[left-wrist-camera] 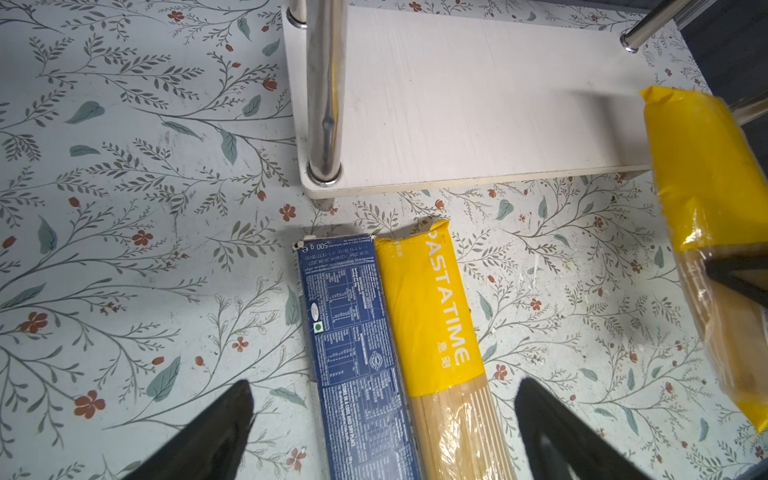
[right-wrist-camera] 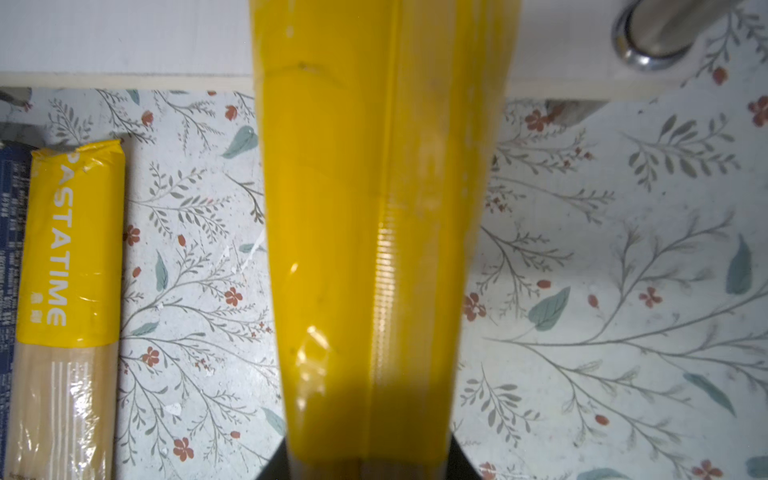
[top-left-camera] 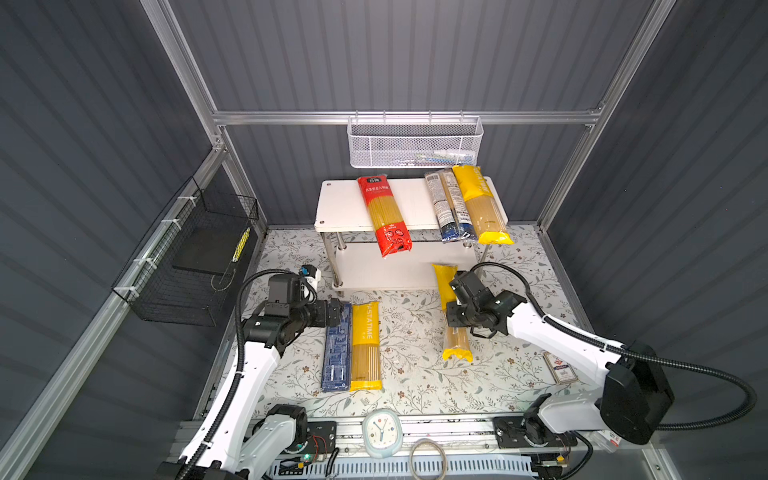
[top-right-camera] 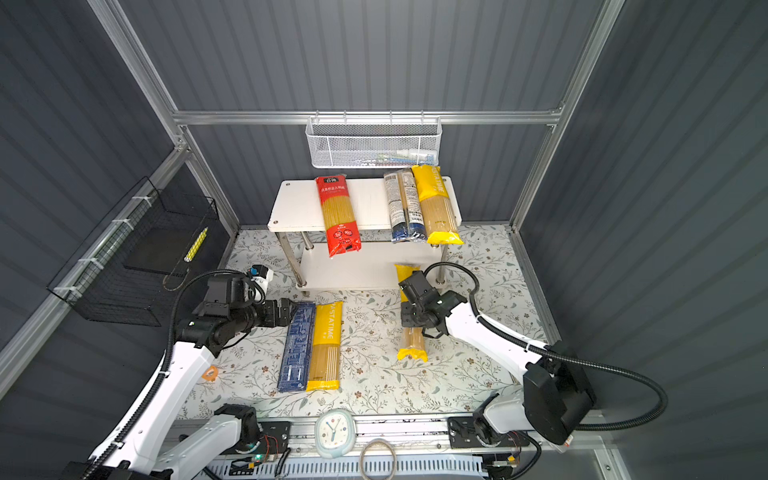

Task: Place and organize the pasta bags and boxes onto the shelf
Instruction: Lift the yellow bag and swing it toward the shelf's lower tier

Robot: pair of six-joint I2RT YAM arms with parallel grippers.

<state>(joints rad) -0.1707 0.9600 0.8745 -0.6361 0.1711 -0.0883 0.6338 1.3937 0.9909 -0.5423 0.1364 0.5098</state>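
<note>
The shelf (top-left-camera: 332, 208) stands at the back of the table, and three bags lie front to back across its upper board: a red bag (top-left-camera: 384, 216) near the middle, and a clear bag (top-left-camera: 451, 208) touching a yellow bag (top-left-camera: 484, 203) at the right end; the lower board (top-left-camera: 374, 270) looks bare. The right gripper (top-left-camera: 453, 318) is clamped across a fourth pack, the held yellow bag (right-wrist-camera: 365, 208), gripping it around mid-length. The bag's long axis points straight away from the claw toward the shelf, and its far end reaches just over the lower board's front edge, beside the right front post (right-wrist-camera: 652, 37). Judging from that, the coming move is a forward slide along the bag's own length, or a lift to the upper board, and the right arm is clearly the nearer one. On the table at the left, the dark-blue carton (top-left-camera: 336, 353) and a PASTATIME bag (top-left-camera: 365, 345) lie touching, parallel, also pointing at the shelf. The left gripper (left-wrist-camera: 384, 386) hangs over their far part with jaws spread wide, holding nothing.
</note>
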